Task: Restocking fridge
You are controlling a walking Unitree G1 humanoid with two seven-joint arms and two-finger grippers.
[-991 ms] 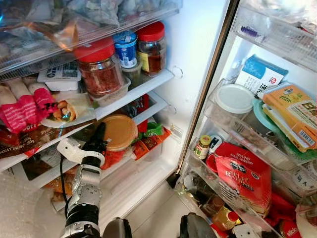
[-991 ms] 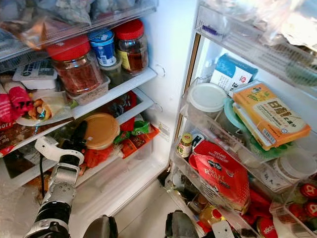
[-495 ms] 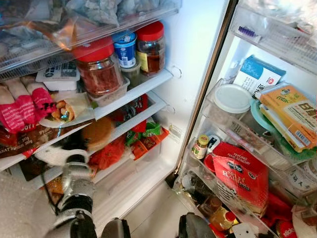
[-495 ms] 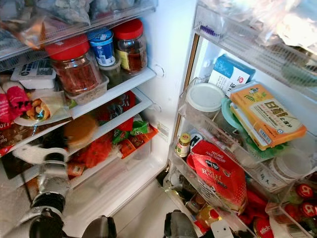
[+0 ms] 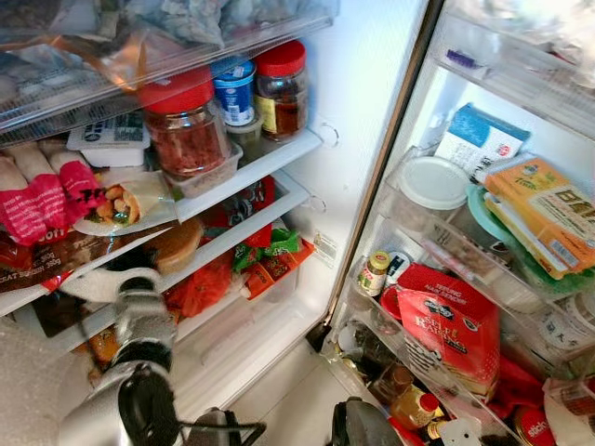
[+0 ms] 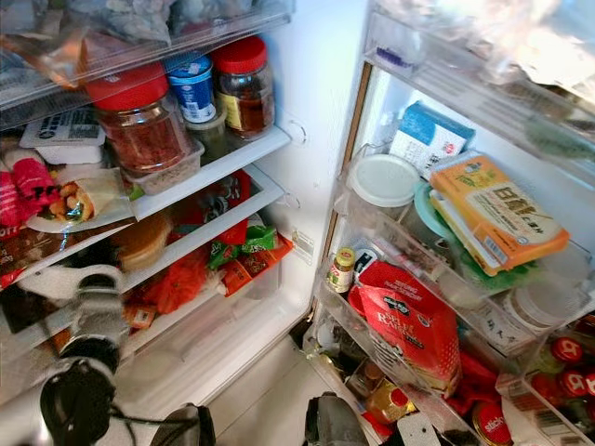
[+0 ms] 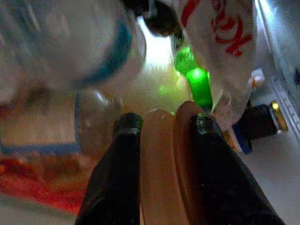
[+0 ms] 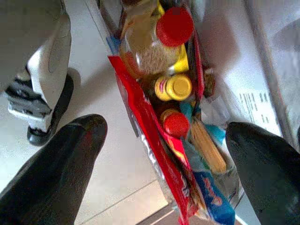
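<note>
Gripping tan container (image 7: 161, 164), left tool (image 7: 164, 123)

An open fridge stands before me, its white inner wall (image 5: 358, 102) brightly lit from inside. Glass shelves (image 5: 265, 160) run across on my left, and clear door bins (image 6: 390, 237) hang on my right. Below them I see pale floor tiles (image 5: 288, 404) with thin grout lines.

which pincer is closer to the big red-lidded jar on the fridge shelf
Left. The left pincer is inside the fridge, one shelf below the red-lidded jar, shut on a tan-lidded container. The right pincer hangs low, open, over the door's bottom rack.
</note>
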